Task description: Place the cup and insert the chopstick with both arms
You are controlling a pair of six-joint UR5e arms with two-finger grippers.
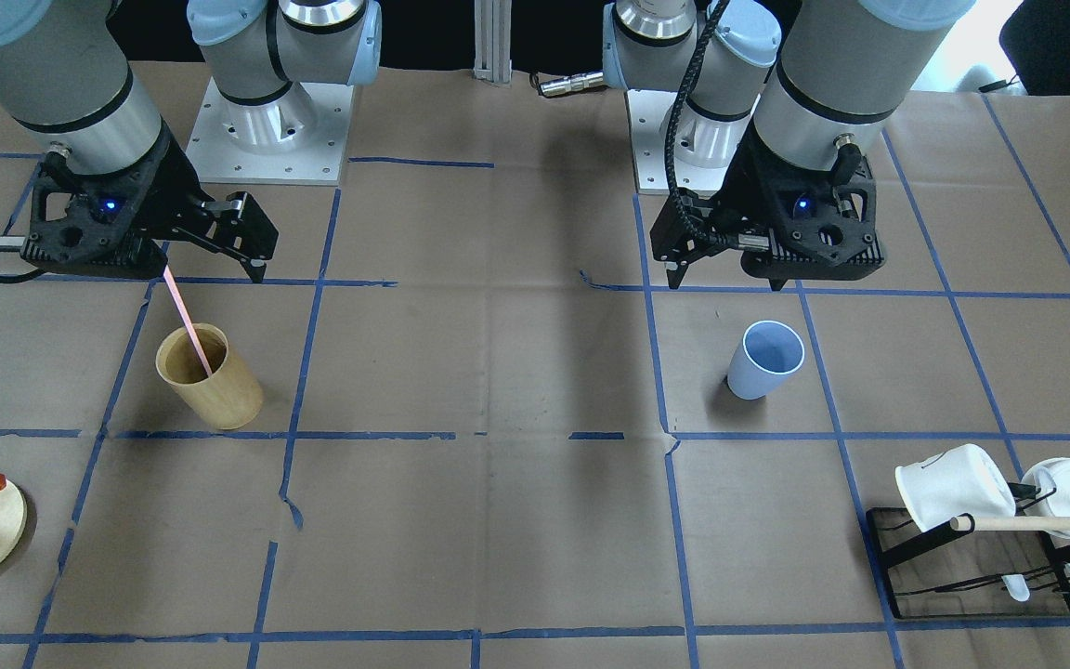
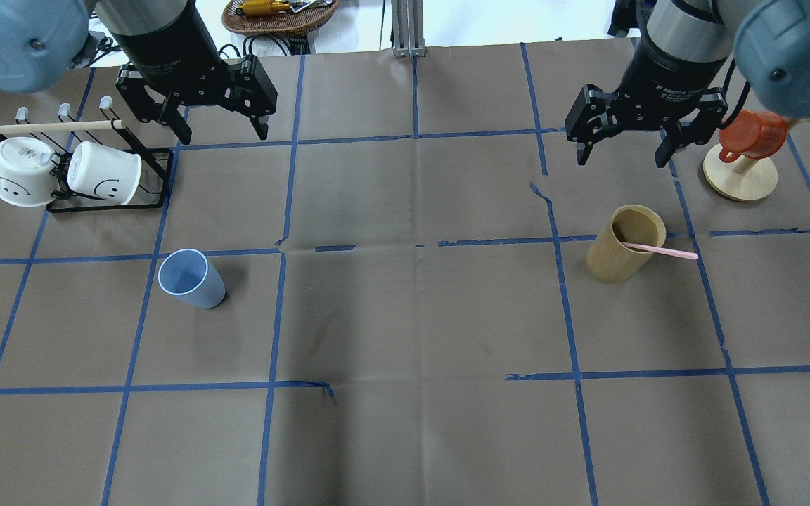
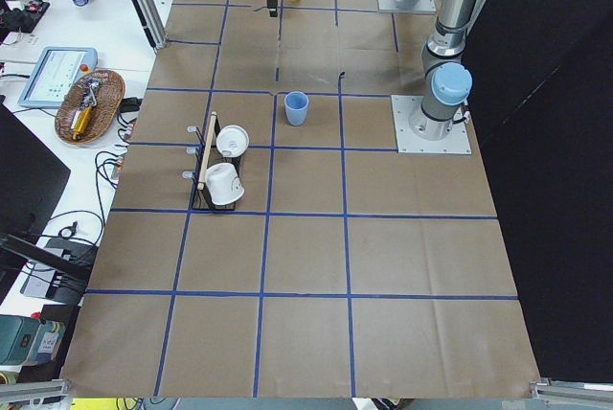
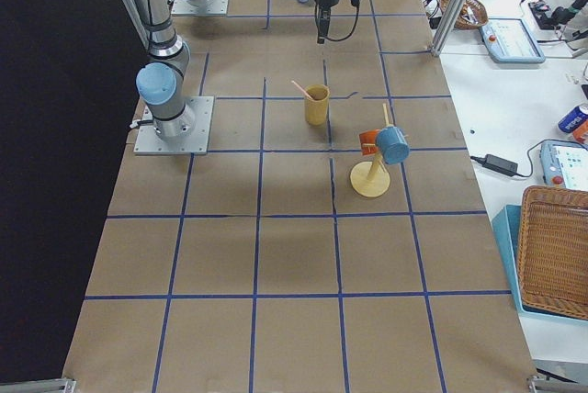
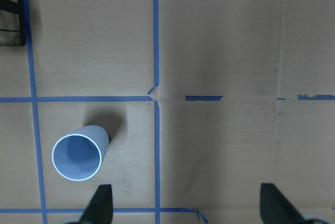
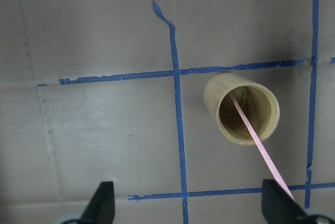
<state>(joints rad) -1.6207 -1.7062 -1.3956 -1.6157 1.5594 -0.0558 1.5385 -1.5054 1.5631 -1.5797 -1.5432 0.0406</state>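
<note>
Nearest to me on the brown paper-covered table (image 2: 412, 316) is the cup (image 2: 192, 280). It stands upright and empty on the left half, just on the near side of a blue tape line, with nothing touching it. Level with it on the right half stands a tan wooden cylinder (image 2: 612, 258), open end up. The chopstick (image 2: 661, 251) sits inside it, its lower end down in the cylinder, leaning on the rim with its upper end poking out to the right.

Farther back on the left, a black rack (image 2: 110, 206) holds two white mugs (image 2: 104, 172) lying on their sides under a pale wooden rod (image 2: 50, 126). Farther back on the right, an orange cup (image 2: 753, 135) hangs on a round wooden stand (image 2: 740, 181).

Above the far row of squares I see both arms. The left gripper (image 2: 222, 133) hovers beyond the cup, fingers spread wide and holding nothing. The right gripper (image 2: 621, 159) hovers beyond the cylinder, fingers likewise spread and empty, clear of the chopstick. Past the table's far edge a wicker basket (image 2: 278, 15) holds tools.
</note>
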